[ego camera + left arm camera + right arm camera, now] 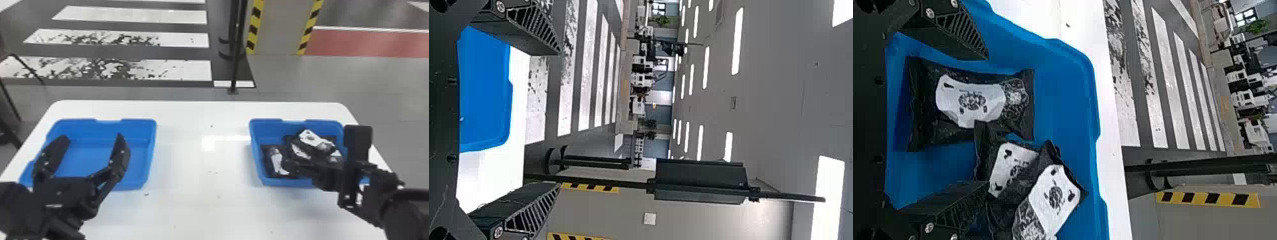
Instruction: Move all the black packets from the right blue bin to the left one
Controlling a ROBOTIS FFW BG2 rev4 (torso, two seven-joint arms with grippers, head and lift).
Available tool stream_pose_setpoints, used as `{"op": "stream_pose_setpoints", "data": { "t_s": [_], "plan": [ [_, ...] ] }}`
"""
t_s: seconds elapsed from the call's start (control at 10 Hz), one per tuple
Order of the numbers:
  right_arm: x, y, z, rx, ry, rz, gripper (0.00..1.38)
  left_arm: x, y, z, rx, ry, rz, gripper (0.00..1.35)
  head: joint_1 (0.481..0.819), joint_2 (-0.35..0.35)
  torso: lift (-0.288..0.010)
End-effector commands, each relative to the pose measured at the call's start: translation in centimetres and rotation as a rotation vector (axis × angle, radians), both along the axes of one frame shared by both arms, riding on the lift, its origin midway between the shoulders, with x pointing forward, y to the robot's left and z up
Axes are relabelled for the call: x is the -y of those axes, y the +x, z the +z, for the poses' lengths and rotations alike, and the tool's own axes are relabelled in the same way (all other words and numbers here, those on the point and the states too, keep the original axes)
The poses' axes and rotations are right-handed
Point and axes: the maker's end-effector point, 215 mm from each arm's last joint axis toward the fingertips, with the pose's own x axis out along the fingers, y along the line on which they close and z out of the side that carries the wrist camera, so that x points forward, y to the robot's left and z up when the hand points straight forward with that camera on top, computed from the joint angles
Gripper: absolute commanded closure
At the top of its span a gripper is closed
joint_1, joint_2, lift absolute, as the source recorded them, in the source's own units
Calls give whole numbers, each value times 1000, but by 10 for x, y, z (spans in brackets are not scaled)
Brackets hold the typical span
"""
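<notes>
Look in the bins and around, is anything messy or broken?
A bit messy: in the right blue plastic bin, a black packet with a white label lies askew, partly on top of another black packet. I see no spill. The white floor stripes look patchy, perhaps worn.

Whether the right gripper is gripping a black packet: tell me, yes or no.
No, the right gripper is open, and the black packets lie in the right blue bin.

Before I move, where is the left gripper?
The left gripper is at the left of the head view, its open fingers over the left blue bin.
</notes>
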Motion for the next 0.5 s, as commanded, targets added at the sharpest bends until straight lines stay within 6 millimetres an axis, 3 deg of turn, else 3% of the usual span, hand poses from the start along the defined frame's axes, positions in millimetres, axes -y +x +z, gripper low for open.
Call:
{"op": "stream_pose_setpoints", "data": {
  "t_s": [0.0, 0.2, 0.4],
  "plan": [
    [-20, -3, 5, -12, -5, 29, 136, -1, 0, -1, -1, -1, 1, 91, 695, -49, -140],
    [-33, -2, 8, -37, -31, 42, 136, 0, 1, -1, -1, -3, -2, 90, 695, -18, -140],
    [-30, -4, 6, -83, -64, 27, 136, -1, 1, -1, -1, -6, 0, 91, 695, -7, -140]
  ]
}}
